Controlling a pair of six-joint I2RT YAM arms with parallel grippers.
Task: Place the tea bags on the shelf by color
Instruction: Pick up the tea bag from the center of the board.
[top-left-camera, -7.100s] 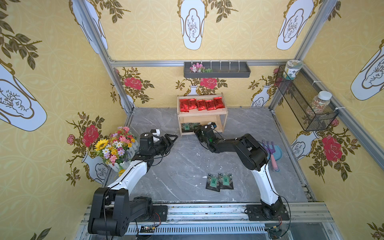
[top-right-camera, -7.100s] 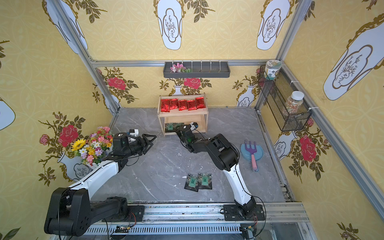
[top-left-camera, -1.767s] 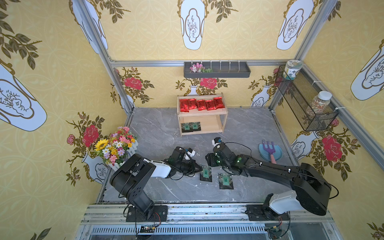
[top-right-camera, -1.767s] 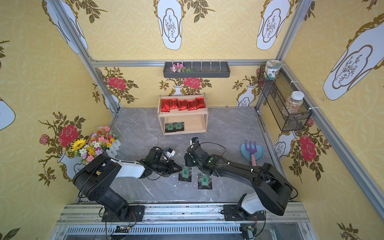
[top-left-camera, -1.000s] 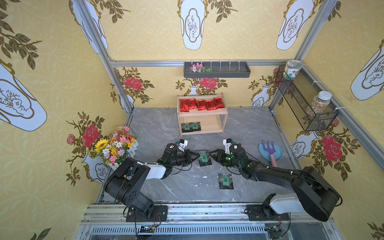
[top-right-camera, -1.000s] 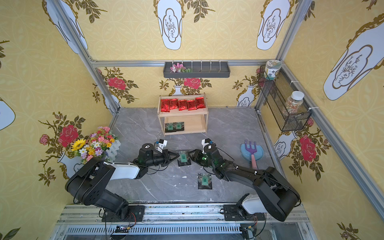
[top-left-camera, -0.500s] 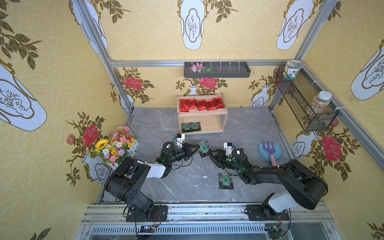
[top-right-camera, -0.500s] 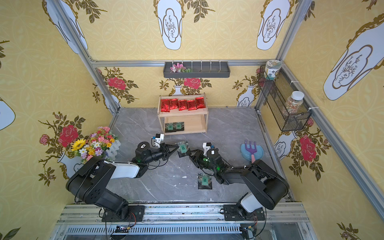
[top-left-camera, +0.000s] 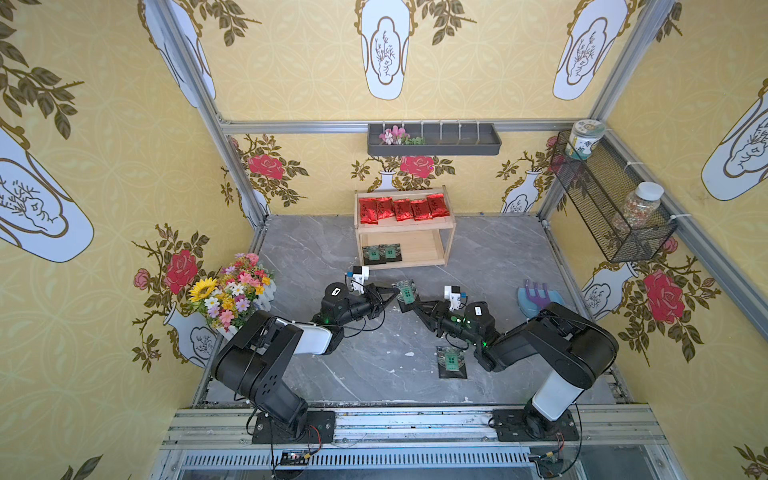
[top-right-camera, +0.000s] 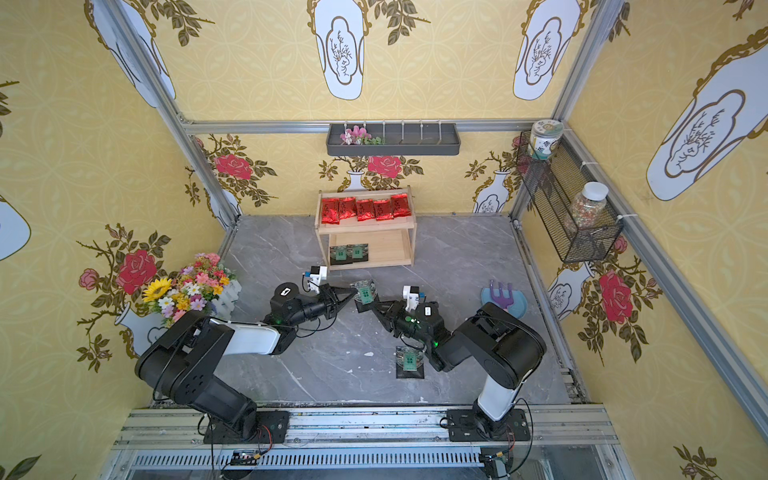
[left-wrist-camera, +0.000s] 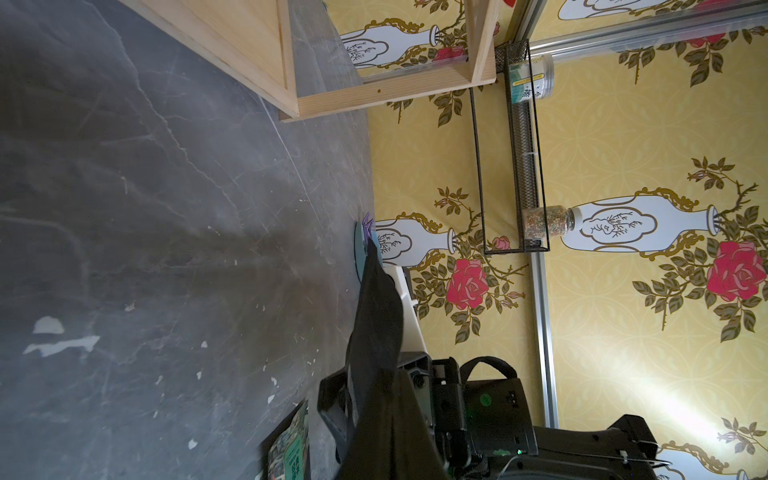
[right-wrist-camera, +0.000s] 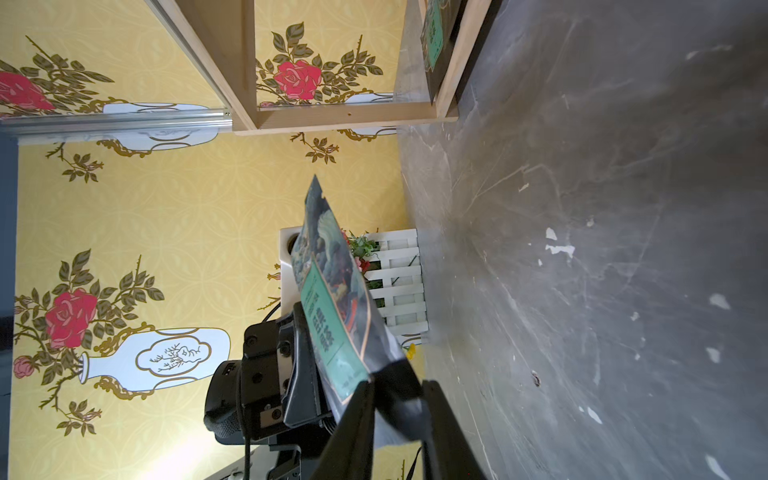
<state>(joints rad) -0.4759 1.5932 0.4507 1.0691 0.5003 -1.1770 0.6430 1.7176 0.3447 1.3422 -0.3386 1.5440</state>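
Now the right gripper (top-left-camera: 409, 306) has narrowed around the black green-labelled foil sachet (top-left-camera: 406, 290) that the left gripper (top-left-camera: 392, 293) pinches before the pale wooden shelf (top-left-camera: 419, 250); whether it grips yet is unclear, but a handover looks likely.

the shelf (top-left-camera: 415, 227) is a light wood rack with two levels, standing at the back of the floor (top-left-camera: 498, 257). five shiny red tea bags (top-left-camera: 402, 209) are lying in a row on its top level. two black tea bags (top-left-camera: 382, 253) with green squares are lying side by side on the left of its bottom level. a third black tea bag (top-left-camera: 405, 292) is hanging tilted in the air just in front of the shelf. a fourth black tea bag (top-left-camera: 451, 360) is lying flat on the floor, well apart.
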